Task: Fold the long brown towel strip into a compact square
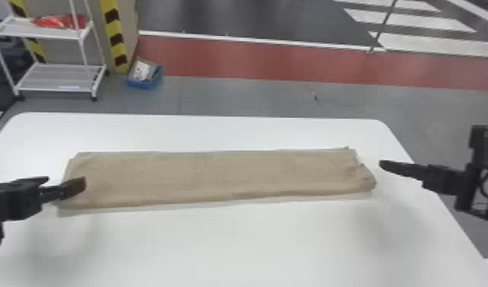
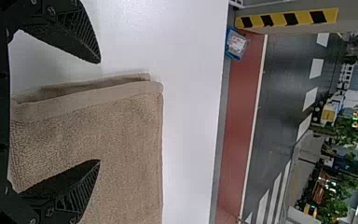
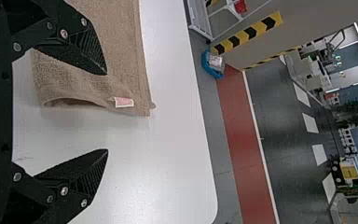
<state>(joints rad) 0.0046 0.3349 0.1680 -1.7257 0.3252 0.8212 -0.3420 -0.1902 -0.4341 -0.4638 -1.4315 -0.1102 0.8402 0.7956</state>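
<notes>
Because the strip needs an arm at each end, the pale surface point(image 1: 231, 244) is carrying it crosswise, spreading across the lower part of the head view and leaving bare room on all sides for turning the ends inward. On it the long brown towel strip point(image 1: 223, 175) is lying flat in the middle of the frame, its long axis running left to right and tilting slightly, the right end sitting a little higher. Its ends are pointing at my two arms, probably so that either one can be folding toward the centre.

At the frame's left, my left gripper point(image 2: 99, 111) is hanging by the layered end, its jaws spreading apart, one over the cloth and one beyond it. At the frame's right, my right gripper point(image 3: 106, 112) is waiting beside the looser end, its jaws also spreading wide and pinching nothing; I am judging that they are straddling that edge ready for a grasp. A small label point(image 3: 124, 102) is showing there, near the strip's upper right corner in the head view.
</notes>
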